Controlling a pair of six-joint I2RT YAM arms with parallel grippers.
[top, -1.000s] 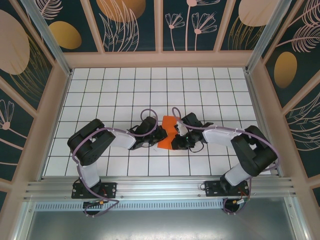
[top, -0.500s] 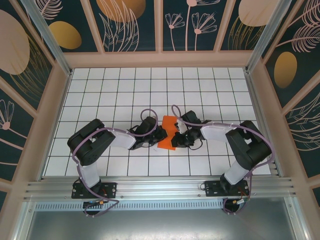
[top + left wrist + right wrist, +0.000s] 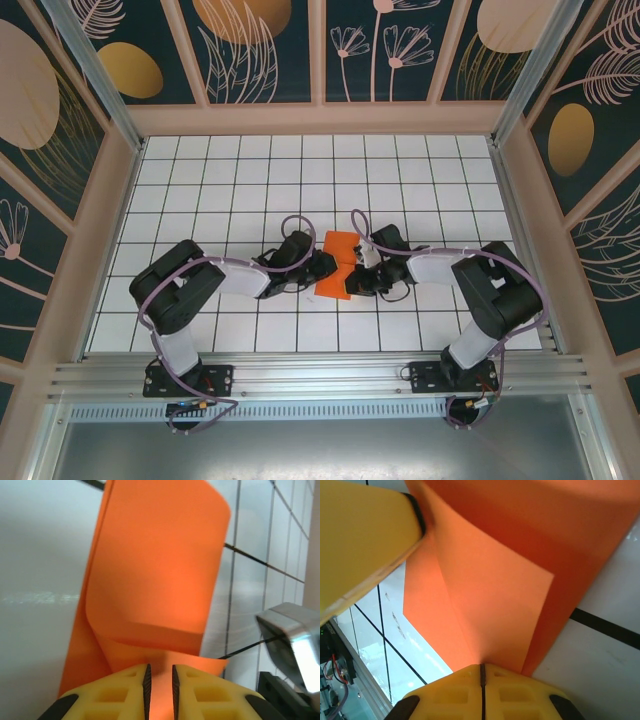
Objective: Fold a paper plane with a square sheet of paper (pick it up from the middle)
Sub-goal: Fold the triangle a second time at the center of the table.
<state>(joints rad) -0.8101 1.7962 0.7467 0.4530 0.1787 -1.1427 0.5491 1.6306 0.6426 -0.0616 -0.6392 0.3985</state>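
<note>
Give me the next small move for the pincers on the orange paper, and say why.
Probably draw the left pincer back off the orange paper. Its jaws stand slightly apart around the sheet's edge, so it seems not to be gripping, while the right pincer is shut on the paper from the other side and can likely hold the bowed, uncreased fold alone.

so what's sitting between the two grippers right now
The thin bright orange paper sheet, partly folded, spans the gap between the left gripper and right gripper, seen in the top view.
</note>
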